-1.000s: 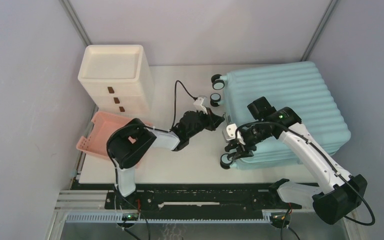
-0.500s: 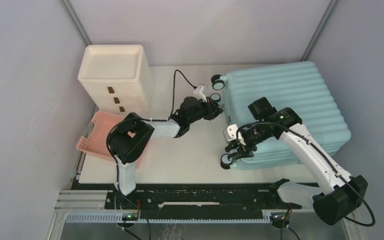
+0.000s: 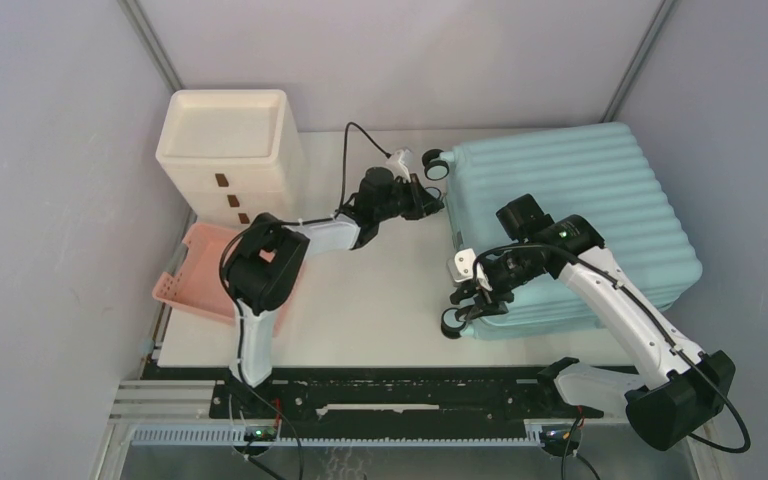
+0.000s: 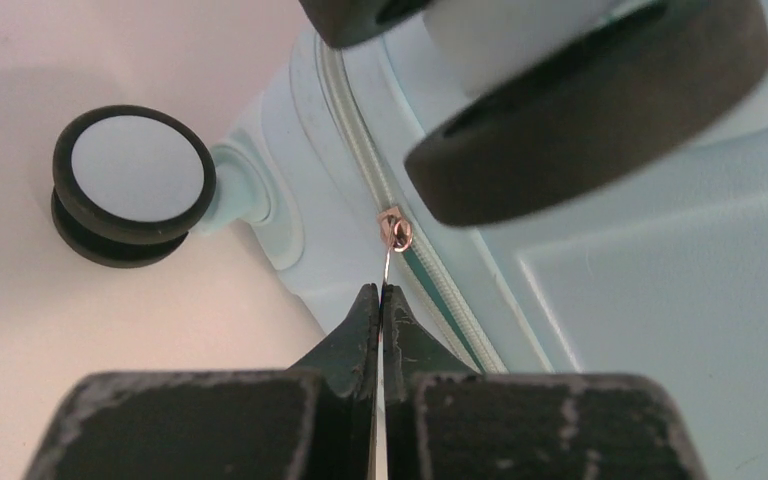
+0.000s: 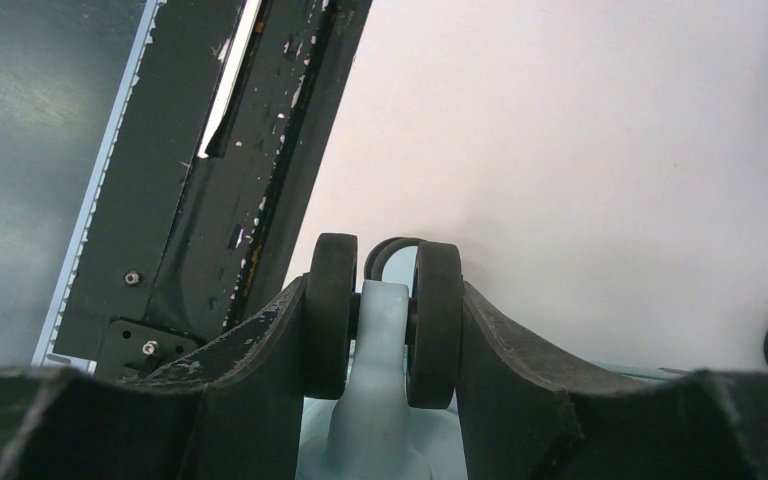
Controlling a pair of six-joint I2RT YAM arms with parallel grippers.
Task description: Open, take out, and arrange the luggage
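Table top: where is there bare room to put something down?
The widest bare patch of table lies in the middle, between the pink basket and the suitcase. It is crowded along the suitcase's wheeled side, where the left arm and right arm reach.

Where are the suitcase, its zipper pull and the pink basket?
suitcase [image 3: 580, 190]: overhead view, ribbed shell.
zipper pull [image 4: 397, 232]: left wrist view, copper slider end.
pink basket [image 3: 175, 290]: overhead view, near-left wall.

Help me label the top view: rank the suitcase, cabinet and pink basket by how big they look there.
1. Suitcase, clearly the largest.
2. Cabinet.
3. Basket, the smallest as seen. Part of it is hidden, so how far it falls short of the cabinet is unsure.
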